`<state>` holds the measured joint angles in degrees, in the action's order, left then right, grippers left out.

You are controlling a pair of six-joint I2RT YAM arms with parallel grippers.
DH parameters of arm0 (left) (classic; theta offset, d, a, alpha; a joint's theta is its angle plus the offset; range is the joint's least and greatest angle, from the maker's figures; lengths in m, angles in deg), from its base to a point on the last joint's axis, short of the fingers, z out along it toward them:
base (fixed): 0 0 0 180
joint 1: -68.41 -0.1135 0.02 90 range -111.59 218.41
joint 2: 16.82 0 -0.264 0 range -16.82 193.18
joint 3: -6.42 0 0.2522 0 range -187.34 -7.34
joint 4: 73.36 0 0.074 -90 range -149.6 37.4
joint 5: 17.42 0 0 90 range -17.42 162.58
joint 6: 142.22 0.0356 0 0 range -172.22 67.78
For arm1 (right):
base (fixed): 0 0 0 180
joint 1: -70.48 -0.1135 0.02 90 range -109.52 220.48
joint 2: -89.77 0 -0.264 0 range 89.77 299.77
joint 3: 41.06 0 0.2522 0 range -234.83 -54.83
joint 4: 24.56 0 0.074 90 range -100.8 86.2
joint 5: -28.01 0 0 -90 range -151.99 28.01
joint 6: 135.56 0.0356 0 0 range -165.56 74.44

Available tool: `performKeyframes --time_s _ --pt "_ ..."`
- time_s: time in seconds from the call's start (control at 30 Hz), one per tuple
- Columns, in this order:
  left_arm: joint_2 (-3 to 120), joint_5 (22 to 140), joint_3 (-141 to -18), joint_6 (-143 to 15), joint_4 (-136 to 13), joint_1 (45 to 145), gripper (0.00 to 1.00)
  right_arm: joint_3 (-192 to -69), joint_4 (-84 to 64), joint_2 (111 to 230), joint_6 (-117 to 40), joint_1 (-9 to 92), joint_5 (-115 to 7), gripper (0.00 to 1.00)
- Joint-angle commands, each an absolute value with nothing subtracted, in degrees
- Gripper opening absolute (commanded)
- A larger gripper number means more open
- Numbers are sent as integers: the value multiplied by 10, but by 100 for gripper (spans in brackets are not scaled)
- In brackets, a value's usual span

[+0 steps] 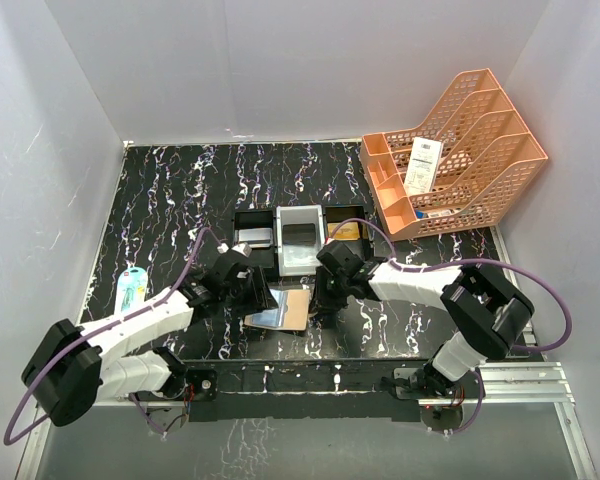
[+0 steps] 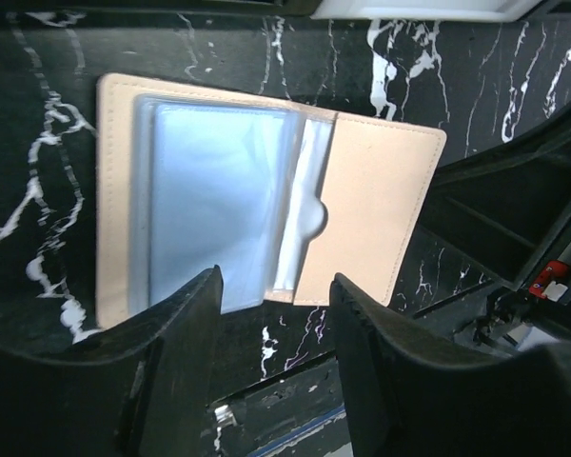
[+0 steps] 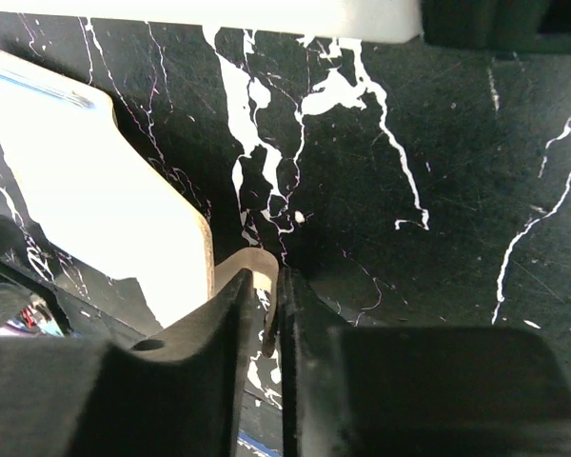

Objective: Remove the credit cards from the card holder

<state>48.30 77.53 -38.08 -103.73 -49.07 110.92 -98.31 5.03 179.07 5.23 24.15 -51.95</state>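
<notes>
Tan leather-like card holder (image 2: 381,209): laid open.
Left end effector (image 2: 278,288): released.
Right end effector (image 3: 267,297): holder's tab (image 3: 250,263) grasped.

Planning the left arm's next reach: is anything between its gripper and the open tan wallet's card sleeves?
Nothing visible. The left gripper hangs open right over the tan leather-like card holder, whose pale bluish sleeves lie uncovered. The right gripper grips only its snap tab.
</notes>
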Motion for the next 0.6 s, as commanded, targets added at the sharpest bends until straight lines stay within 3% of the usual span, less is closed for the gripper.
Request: performKeyframes --time_s 0.0,0.23,0.57 --pt "441 699 -423 -1032 -395 1111 49 -1017 75 1773 36 244 -551 19" --pt "398 641 -422 -1058 -340 1111 52 -1075 174 1721 16 243 -624 42" --pt "350 544 -435 -1106 -231 1111 55 -1114 88 1669 30 227 -555 51"
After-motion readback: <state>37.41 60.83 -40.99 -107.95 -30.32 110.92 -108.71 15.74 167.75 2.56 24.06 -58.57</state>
